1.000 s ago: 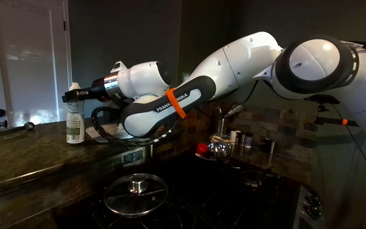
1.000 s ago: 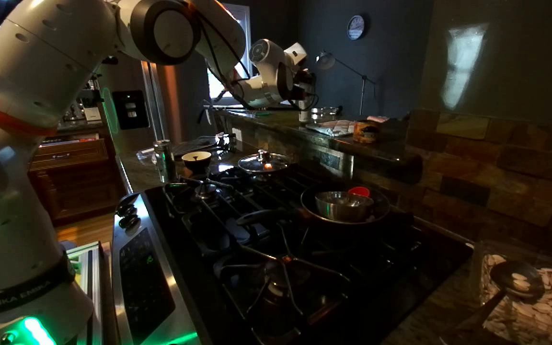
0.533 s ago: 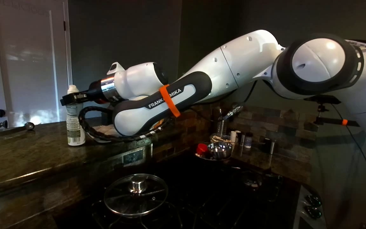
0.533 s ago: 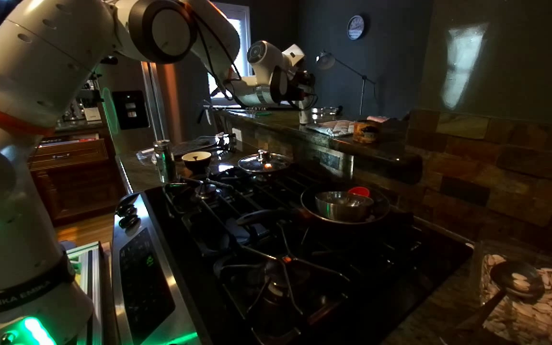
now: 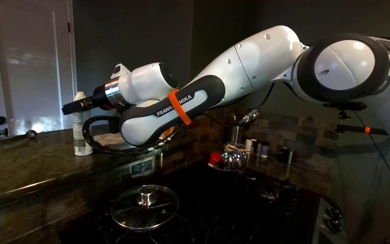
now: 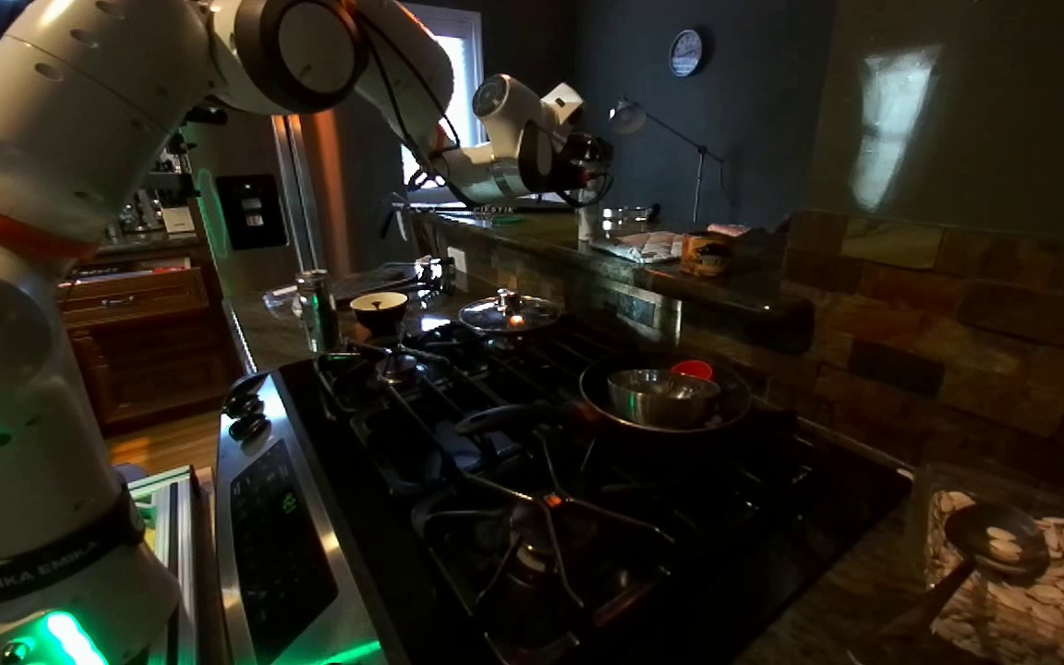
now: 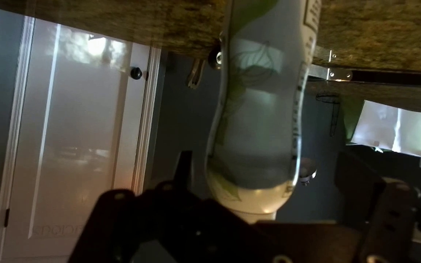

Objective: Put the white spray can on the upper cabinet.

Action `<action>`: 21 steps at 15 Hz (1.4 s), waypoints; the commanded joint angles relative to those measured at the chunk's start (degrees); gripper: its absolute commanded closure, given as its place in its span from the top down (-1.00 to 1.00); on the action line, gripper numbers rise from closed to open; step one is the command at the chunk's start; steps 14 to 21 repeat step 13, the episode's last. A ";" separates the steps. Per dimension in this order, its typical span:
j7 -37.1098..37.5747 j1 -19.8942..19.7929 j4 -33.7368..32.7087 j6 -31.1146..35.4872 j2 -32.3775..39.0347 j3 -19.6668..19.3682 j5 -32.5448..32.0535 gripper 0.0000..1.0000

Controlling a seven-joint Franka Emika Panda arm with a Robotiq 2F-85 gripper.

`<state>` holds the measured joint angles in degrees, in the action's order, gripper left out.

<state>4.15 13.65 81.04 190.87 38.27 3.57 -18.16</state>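
Because my hand (image 5: 71, 106) sits around the upper part of the spray can (image 5: 79, 135), the riskiest bit, I think, is getting clear of it. The can stands upright, or very nearly, on the high stone counter (image 5: 29, 162), so I'd judge the placing done and only the backing away left. My fingers (image 7: 183, 170) are spread wider than the can, with a strip of dark wall (image 7: 185, 117) showing on each side of it in the wrist view, so I seem to have hold of nothing; whether its cap (image 5: 79, 95) brushes me, I can't tell. If I swing sideways instead of drawing straight back, a finger could catch it high up, and something that tall and slim would tip easily. Lifting too early might snag the cap the same way. My cable (image 5: 113, 151) loops down across the can's side in an exterior view; I can't tell if they touch, but as I turn it could nudge the base along. Falling toward the cloth (image 5: 110, 139) beside it would probably be harmless; falling toward the stove (image 6: 726, 517) could send it rolling over the counter's edge and down onto the glass lid (image 5: 134, 213) lying there.
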 commanded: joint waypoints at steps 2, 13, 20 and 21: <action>0.10 4.87 2.38 -2.12 -3.57 -6.70 0.49 1.00; -1.20 13.37 -0.07 5.86 -7.16 -18.38 0.57 1.00; -1.20 13.37 -0.07 5.86 -7.16 -18.38 0.57 1.00; -1.20 13.37 -0.07 5.86 -7.16 -18.38 0.57 1.00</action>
